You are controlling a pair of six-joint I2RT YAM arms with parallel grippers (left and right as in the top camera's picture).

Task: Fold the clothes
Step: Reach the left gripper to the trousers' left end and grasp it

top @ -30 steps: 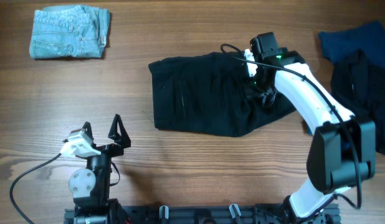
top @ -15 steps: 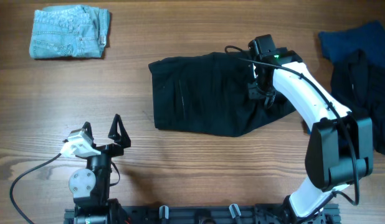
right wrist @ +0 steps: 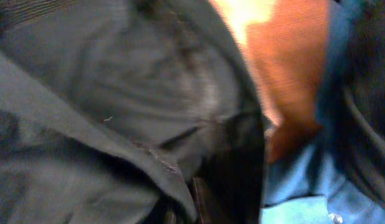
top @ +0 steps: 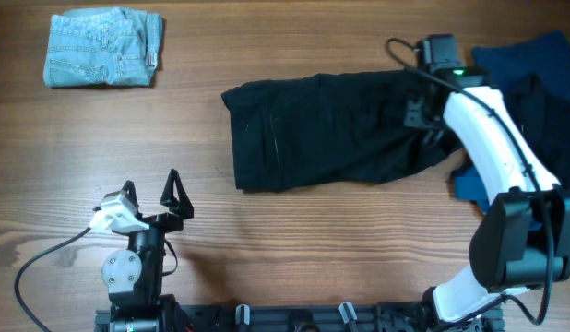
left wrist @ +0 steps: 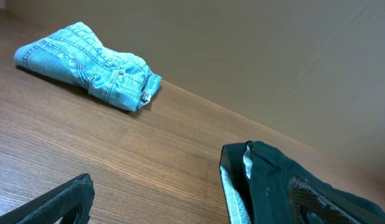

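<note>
Black shorts [top: 331, 129] lie spread across the middle of the table, and their right end is drawn toward the right. My right gripper [top: 421, 115] is shut on that right end. In the right wrist view the dark fabric [right wrist: 105, 106] bunches into the closed jaws of the right gripper [right wrist: 199, 199]. At the near left my left gripper [top: 148, 194] stands open over bare wood with nothing in it. The left wrist view shows the shorts' left edge [left wrist: 280, 186] beyond the right fingertip [left wrist: 317, 205].
Folded pale-blue denim shorts [top: 103, 48] rest at the far left corner, seen also in the left wrist view as the denim bundle [left wrist: 93, 65]. A pile of dark blue and black garments [top: 534, 83] lies at the right edge, close to my right arm.
My right gripper closed on the shorts' right part and moved right and a little away, stretching the shorts wider. The left arm has not moved.
</note>
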